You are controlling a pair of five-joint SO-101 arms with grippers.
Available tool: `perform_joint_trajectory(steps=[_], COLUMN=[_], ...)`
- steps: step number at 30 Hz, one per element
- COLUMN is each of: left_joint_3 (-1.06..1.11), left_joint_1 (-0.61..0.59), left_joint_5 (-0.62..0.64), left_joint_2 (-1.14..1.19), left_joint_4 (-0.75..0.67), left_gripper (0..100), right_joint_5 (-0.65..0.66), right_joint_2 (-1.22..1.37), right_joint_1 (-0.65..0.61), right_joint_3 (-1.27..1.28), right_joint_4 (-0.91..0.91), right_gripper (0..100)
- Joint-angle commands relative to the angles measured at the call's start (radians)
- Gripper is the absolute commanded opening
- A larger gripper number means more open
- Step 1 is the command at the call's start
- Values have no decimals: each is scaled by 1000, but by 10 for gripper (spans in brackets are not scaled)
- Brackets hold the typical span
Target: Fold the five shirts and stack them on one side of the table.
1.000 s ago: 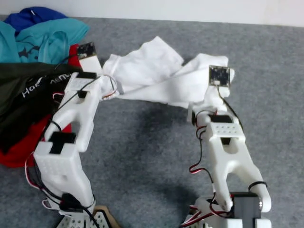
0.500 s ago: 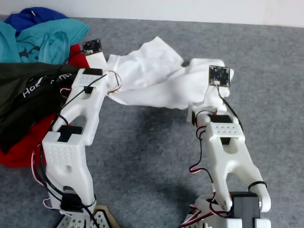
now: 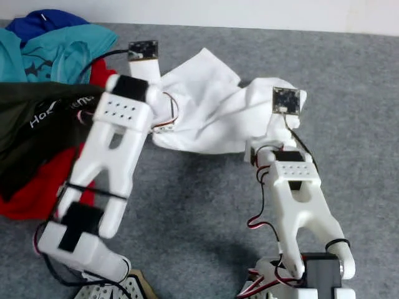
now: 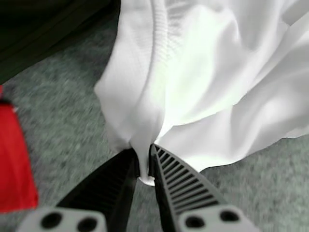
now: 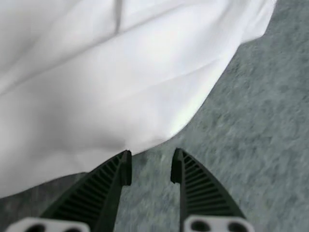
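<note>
You have five shirts on the table [image 3: 349,124]: one white shirt [image 3: 206,106] crumpled mid-table, and a heap [image 3: 37,124] of four, blue, teal, black, red, by your left arm [image 3: 112,156]. Your left claw [image 4: 144,162] extends forward, clamped on a white fold; your right claw [image 5: 150,166] hangs apart at its hem.

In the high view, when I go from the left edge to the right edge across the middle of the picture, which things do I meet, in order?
black shirt → left arm → white shirt → right arm → bare grey table
</note>
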Motion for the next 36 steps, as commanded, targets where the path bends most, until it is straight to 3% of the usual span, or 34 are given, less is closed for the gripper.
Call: perform_joint_trajectory(steps=[1,6,14,18,24,30,36], left_joint_3=[24,30,56,-68,-329,-443,-467], left_joint_1=[-64,-159,-130,-102,-97,-102,-140], left_joint_5=[2,5,17,78,153,209,176], left_joint_2=[-77,-81,148,321,466,469,403], left_joint_4=[18,-35,-526,-640,-511,-331,-25], left_gripper=[13,17,18,41,221,392,357], right_joint_5=[8,12,14,14,15,15,15], right_joint_2=[-45,-79,-104,-77,-59,-59,-65], right_joint_1=[-33,-56,-48,-48,-48,-48,-48], right_joint_3=[-15,-8,28,41,39,41,45], right_joint_4=[105,165,54,27,27,7,7], right_gripper=[145,80,44,44,44,44,44])
